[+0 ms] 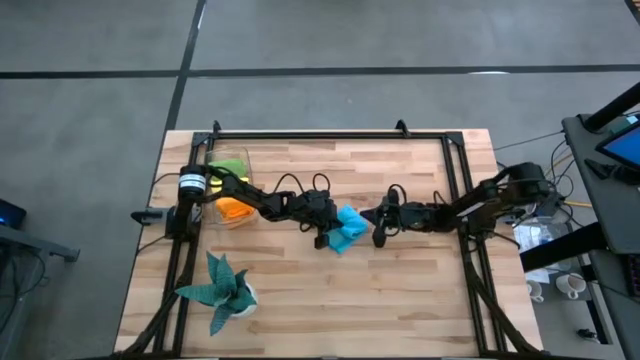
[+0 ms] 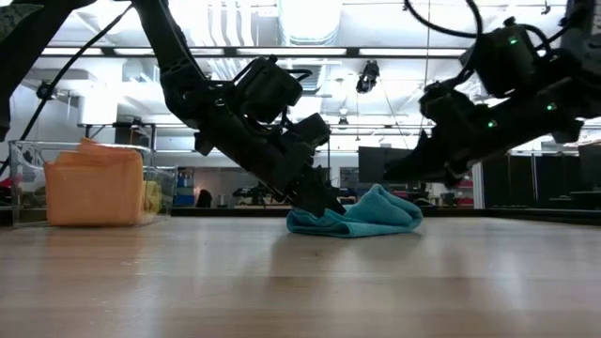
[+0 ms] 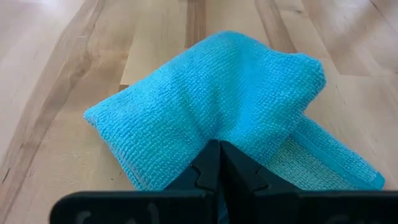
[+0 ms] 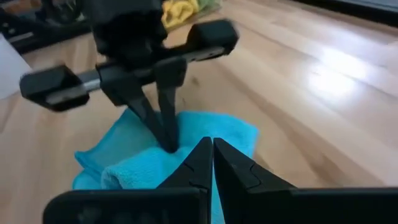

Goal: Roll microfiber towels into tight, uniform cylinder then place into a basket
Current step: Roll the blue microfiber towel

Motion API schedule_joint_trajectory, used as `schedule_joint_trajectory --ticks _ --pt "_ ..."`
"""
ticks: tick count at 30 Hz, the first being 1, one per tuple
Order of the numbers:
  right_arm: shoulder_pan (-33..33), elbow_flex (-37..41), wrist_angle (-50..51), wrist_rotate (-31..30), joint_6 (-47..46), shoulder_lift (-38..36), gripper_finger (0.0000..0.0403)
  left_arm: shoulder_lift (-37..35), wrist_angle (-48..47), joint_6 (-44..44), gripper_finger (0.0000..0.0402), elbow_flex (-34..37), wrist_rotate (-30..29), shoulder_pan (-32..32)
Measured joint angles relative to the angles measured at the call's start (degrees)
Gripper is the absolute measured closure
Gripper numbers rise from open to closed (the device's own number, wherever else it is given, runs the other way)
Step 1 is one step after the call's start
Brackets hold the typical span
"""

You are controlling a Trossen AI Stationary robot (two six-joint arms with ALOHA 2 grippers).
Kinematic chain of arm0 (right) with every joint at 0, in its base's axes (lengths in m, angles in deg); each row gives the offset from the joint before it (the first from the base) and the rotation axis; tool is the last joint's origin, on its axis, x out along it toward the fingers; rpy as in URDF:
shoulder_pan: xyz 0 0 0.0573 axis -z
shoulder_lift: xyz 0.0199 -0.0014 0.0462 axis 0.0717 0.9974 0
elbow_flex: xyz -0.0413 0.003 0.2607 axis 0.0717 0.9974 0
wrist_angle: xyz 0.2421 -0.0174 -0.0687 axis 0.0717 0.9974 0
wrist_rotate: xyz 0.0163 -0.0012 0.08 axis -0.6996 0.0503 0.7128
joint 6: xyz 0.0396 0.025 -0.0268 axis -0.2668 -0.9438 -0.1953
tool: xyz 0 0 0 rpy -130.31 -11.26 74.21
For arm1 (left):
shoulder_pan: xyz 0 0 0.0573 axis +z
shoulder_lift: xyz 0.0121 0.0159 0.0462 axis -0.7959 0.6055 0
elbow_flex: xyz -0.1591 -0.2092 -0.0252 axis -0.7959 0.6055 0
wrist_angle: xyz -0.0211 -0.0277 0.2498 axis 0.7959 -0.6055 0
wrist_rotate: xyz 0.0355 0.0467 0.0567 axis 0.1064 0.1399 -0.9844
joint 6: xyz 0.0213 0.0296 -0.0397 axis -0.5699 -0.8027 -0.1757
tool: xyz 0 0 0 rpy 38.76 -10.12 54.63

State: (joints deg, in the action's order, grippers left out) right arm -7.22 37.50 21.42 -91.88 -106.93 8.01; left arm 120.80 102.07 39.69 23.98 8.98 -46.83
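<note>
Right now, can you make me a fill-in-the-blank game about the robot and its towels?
1. The towel lying between the two grippers is bright ____.
2. The left gripper has its fingers ____ at that towel's edge.
3. The orange towel sits inside the clear ____.
4. The leafy plant stands in a ____ pot.
The right gripper is shut too, next to the blue towel.

Missing words: blue; shut; basket; white

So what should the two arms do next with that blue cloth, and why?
Probably tighten the roll: the blue towel lies loose and lumpy on the table, not a cylinder. The left gripper is shut at its edge, the right gripper shut beside it.
</note>
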Motion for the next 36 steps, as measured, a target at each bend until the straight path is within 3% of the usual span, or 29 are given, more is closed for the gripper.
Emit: schedule_joint_trajectory --ticks 11,24,36 --pt "-0.3 -5.8 0.5 5.4 -2.6 14.7 0.0394 0.0 0.0 0.0 0.0402 0.0 0.0 0.0" --pt "-0.8 -1.2 3.7 6.3 -2.1 2.3 0.0394 0.0 0.0 0.0 0.0402 0.0 0.0 0.0" --pt "-2.7 -1.6 1.7 5.8 -6.9 10.8 0.0394 -0.1 0.0 0.0 0.0402 0.0 0.0 0.0"
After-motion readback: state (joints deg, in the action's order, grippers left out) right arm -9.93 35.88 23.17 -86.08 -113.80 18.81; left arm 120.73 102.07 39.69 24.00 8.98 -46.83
